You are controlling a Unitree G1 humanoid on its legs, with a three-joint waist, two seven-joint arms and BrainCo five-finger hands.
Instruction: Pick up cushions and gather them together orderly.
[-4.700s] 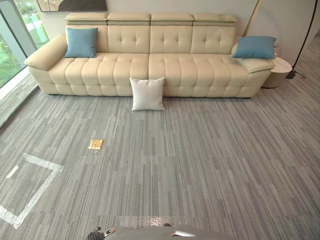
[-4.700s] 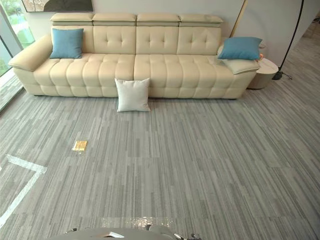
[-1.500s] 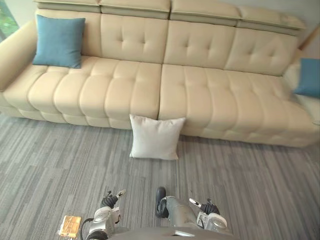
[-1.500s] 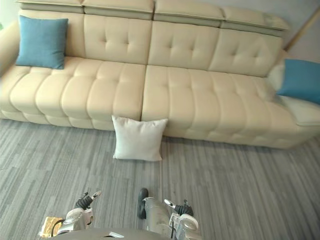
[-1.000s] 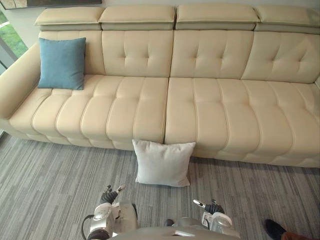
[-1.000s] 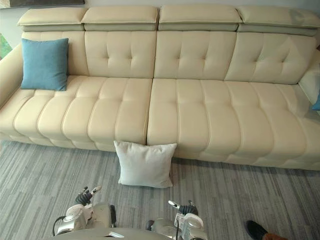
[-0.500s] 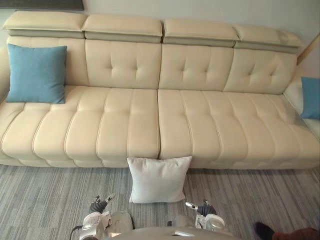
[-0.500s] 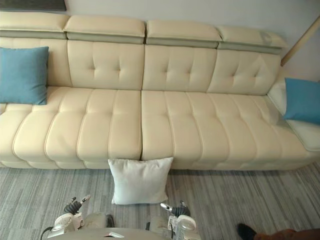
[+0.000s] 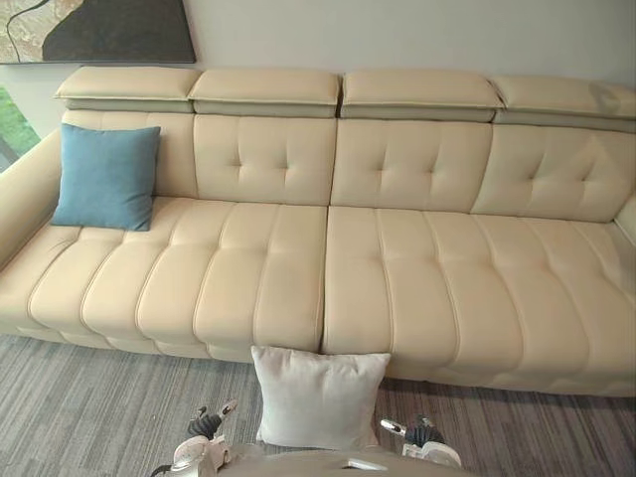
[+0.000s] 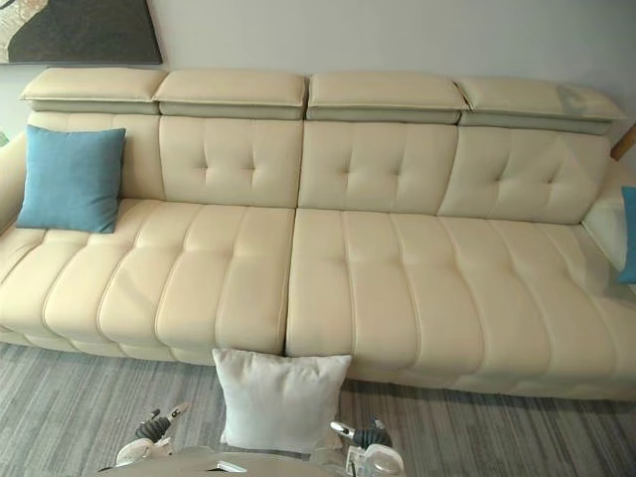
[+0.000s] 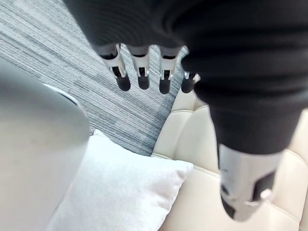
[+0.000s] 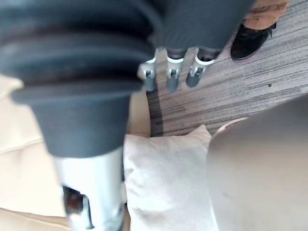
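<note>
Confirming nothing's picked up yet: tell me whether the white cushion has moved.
No. The white cushion still leans against the sofa front, below its centre seam.

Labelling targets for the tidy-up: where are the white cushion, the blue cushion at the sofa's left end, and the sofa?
white cushion (image 9: 318, 397): left eye view, middle of its front face.
blue cushion (image 9: 106, 177): left eye view, centre of its face.
sofa (image 9: 397, 288): left eye view, bare seat right of centre seam.

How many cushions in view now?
3: a blue cushion at the left end of the sofa, a white cushion on the floor against its front, a second blue cushion, cropped, at the right end.
</note>
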